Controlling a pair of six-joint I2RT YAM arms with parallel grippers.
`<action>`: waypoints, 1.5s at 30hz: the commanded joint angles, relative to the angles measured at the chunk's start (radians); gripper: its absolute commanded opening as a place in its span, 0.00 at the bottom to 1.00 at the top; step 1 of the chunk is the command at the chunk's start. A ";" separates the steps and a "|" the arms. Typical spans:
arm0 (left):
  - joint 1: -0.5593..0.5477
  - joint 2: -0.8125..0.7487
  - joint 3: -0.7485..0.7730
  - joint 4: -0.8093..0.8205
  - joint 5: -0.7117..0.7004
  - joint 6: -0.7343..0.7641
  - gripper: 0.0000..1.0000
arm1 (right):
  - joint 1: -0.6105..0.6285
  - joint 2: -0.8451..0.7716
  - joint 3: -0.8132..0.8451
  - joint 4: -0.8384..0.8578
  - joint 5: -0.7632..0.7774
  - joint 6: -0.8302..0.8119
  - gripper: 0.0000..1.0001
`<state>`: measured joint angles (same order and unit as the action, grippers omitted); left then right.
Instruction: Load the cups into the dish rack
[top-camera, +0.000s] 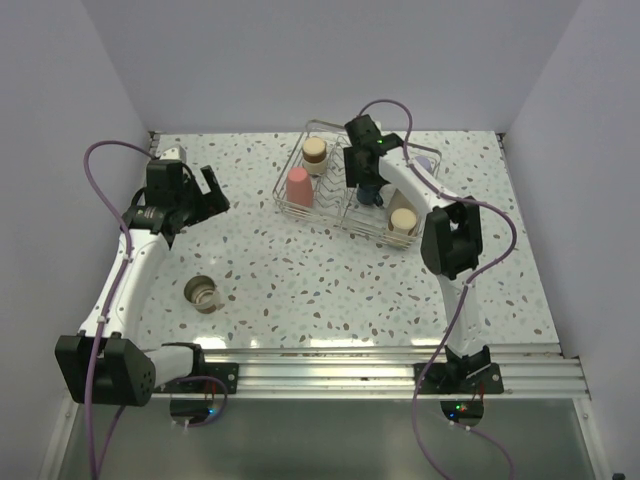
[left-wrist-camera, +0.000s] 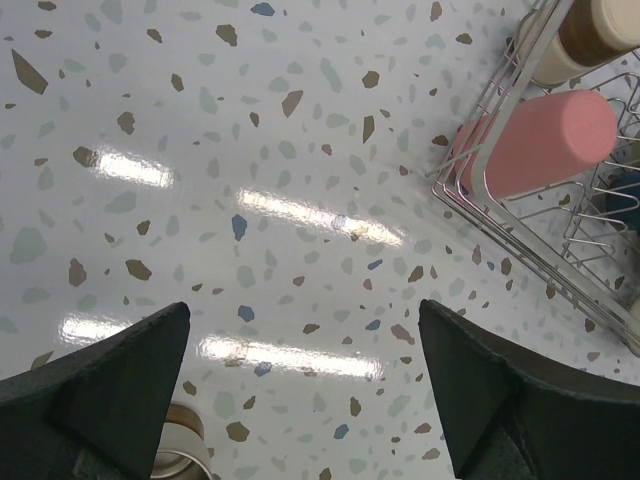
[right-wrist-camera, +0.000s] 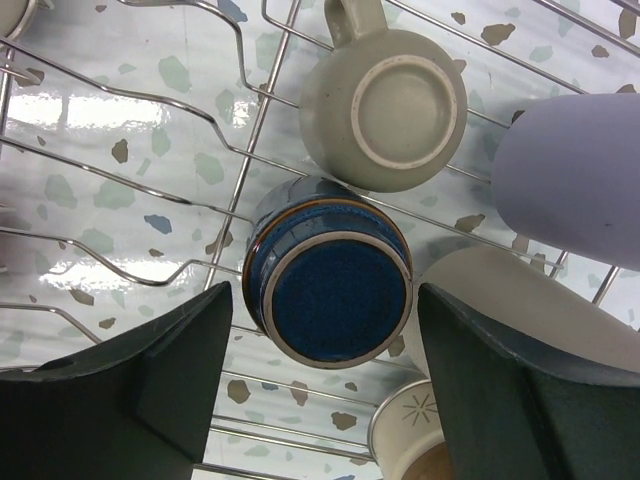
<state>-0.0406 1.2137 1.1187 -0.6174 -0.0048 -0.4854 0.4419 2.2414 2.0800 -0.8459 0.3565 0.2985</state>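
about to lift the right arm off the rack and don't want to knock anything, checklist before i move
1. right gripper jaws clear of the blue cup: ok, gaps on both sides.
2. blue cup seated upside down in the dish rack: ok.
3. finger clear of the beige cup beside it: cannot tell.
4. left gripper open, holding nothing: ok.
5. remaining cup on the table unobstructed for the left arm: ok.

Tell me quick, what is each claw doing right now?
Left gripper: open, empty.
Right gripper: open, fingers either side of the blue cup in the dish rack, not gripping.
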 joint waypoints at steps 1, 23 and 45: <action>-0.004 0.000 0.007 -0.004 0.000 0.022 1.00 | -0.005 -0.034 0.049 0.010 0.018 0.010 0.78; -0.015 -0.170 -0.069 -0.254 -0.060 0.018 0.95 | -0.003 -0.177 0.163 -0.013 -0.017 0.021 0.99; -0.150 -0.180 -0.390 -0.257 -0.049 -0.124 0.67 | -0.002 -0.368 -0.152 0.076 -0.073 0.028 0.99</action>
<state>-0.1806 1.0187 0.7624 -0.9241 -0.0624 -0.5919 0.4419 1.9644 1.9423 -0.8150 0.2928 0.3244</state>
